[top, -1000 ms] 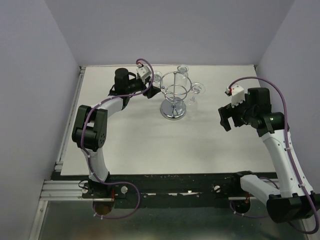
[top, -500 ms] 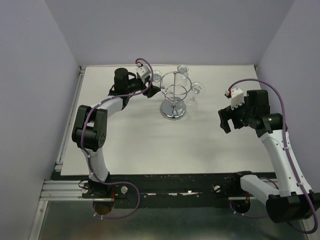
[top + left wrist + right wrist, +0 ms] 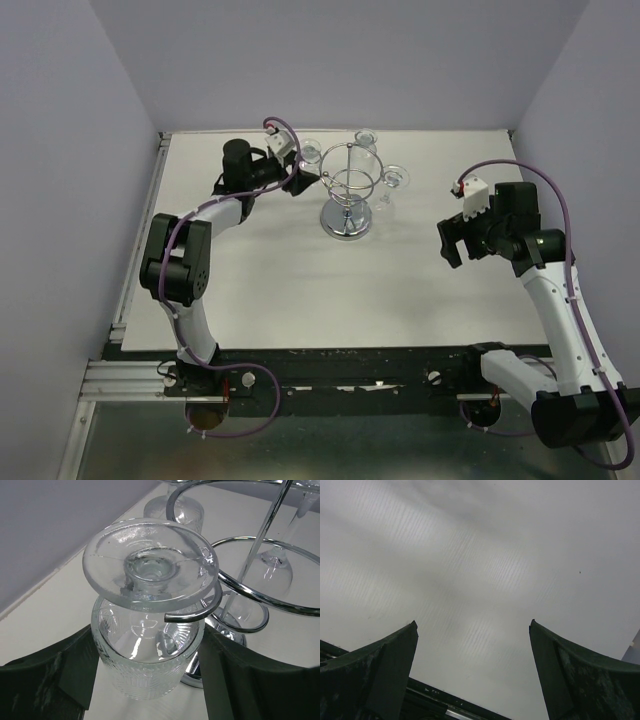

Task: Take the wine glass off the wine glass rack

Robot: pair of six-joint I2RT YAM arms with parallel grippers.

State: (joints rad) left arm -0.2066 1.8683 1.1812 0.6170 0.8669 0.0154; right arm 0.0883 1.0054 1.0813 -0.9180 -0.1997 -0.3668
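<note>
So the wine glass (image 3: 150, 615) hangs upside down on the left side of the wine glass rack (image 3: 346, 222), foot caught in a loop hook. The left gripper (image 3: 148, 650) pinches its bowl from both sides. The right gripper (image 3: 473, 624) is spread wide, well apart from the rack.

White-and-black arms (image 3: 190, 335) trail purple cables (image 3: 505, 164); claw fingers (image 3: 375, 675) look dark green, perhaps scuffed.
</note>
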